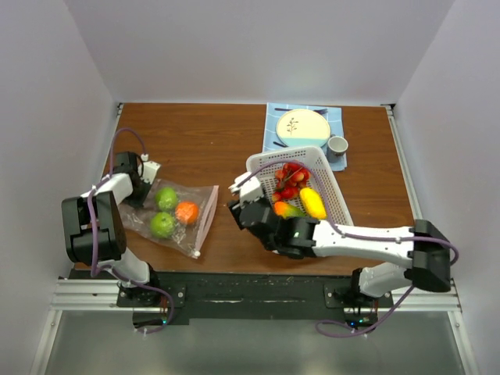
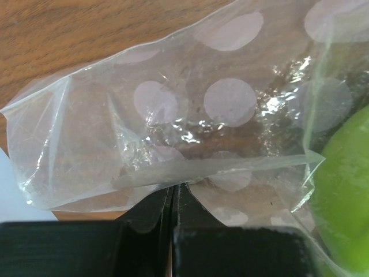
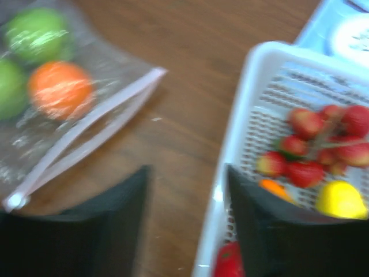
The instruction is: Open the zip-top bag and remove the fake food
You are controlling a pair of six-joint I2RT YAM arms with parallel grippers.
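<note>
Left wrist cam: left tool (image 2: 174,199) clamped on the zip-top bag (image 2: 173,115) edge. Right wrist cam: right tool (image 3: 187,176) fingers apart by the basket (image 3: 242,115) rim.

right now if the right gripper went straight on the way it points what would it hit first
Most likely bare table, in the gap between zip-top bag and white basket, though depth is unclear. The right gripper is open, the basket rim close beside it.

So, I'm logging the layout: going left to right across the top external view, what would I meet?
In order: left gripper, pinching the zip-top bag → green fruits inside it → orange → right gripper, open → strawberries in the white basket → lemon → cup.
</note>
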